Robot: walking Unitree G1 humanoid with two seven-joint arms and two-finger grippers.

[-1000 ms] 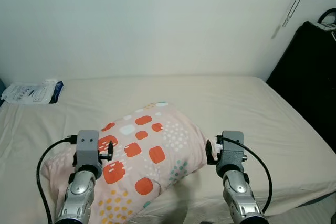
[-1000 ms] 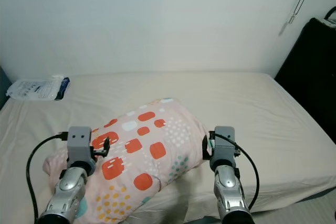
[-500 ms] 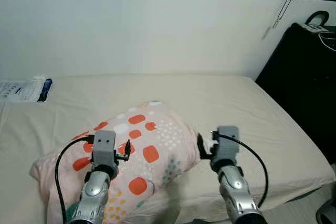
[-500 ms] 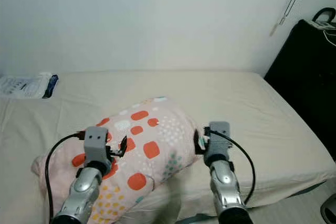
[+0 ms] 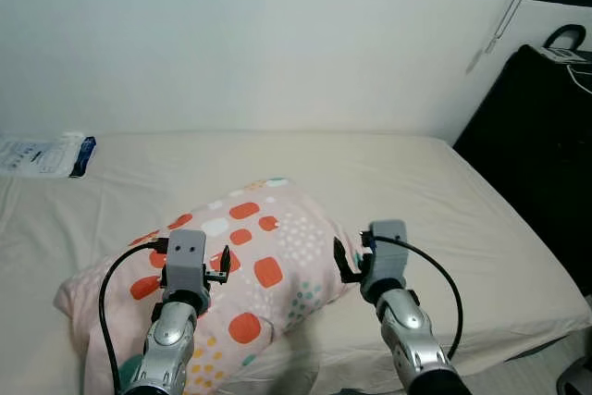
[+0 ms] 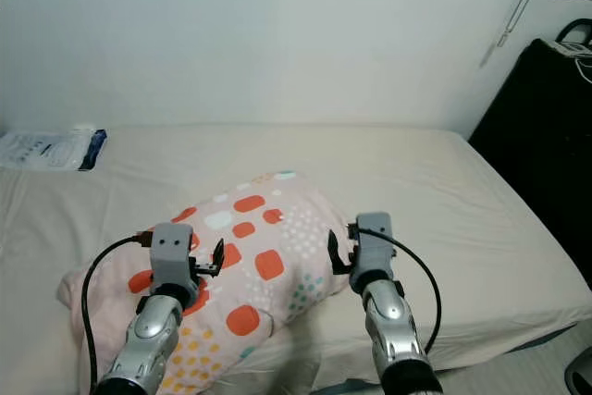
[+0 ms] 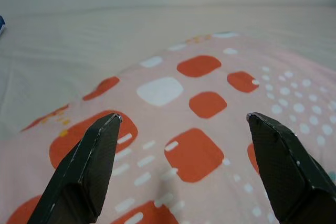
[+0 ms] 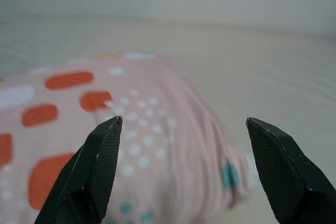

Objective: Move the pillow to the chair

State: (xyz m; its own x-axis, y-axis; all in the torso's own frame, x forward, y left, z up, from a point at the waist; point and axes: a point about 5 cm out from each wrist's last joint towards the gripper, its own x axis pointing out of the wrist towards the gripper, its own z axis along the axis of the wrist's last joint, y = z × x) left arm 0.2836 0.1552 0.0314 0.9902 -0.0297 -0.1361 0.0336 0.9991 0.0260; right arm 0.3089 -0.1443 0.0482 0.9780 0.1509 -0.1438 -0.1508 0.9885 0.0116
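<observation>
A pink pillow [image 5: 250,256] with orange squares and white and yellow dots lies on the cream bed [image 5: 435,191], near its front edge. My left gripper [image 7: 181,124] is open over the pillow's left part, its fingers [image 7: 89,166] spread wide above the fabric. My right gripper [image 8: 181,124] is open at the pillow's right end, its fingers [image 8: 273,166] straddling that end; the pillow [image 8: 105,145] bulges just beyond them. Both silver arms reach in from below, the left arm [image 5: 171,339] over the pillow, the right arm [image 5: 402,321] beside it.
A white and blue packet [image 5: 42,154] lies at the bed's far left by the white wall. A black piece of furniture [image 5: 546,136] stands right of the bed, with cables on top. A cord [image 5: 504,16] hangs down the wall at the right.
My right gripper has shifted left, closer against the pillow's right end. The left gripper has shifted right over the pillow. The camera has turned slightly.
</observation>
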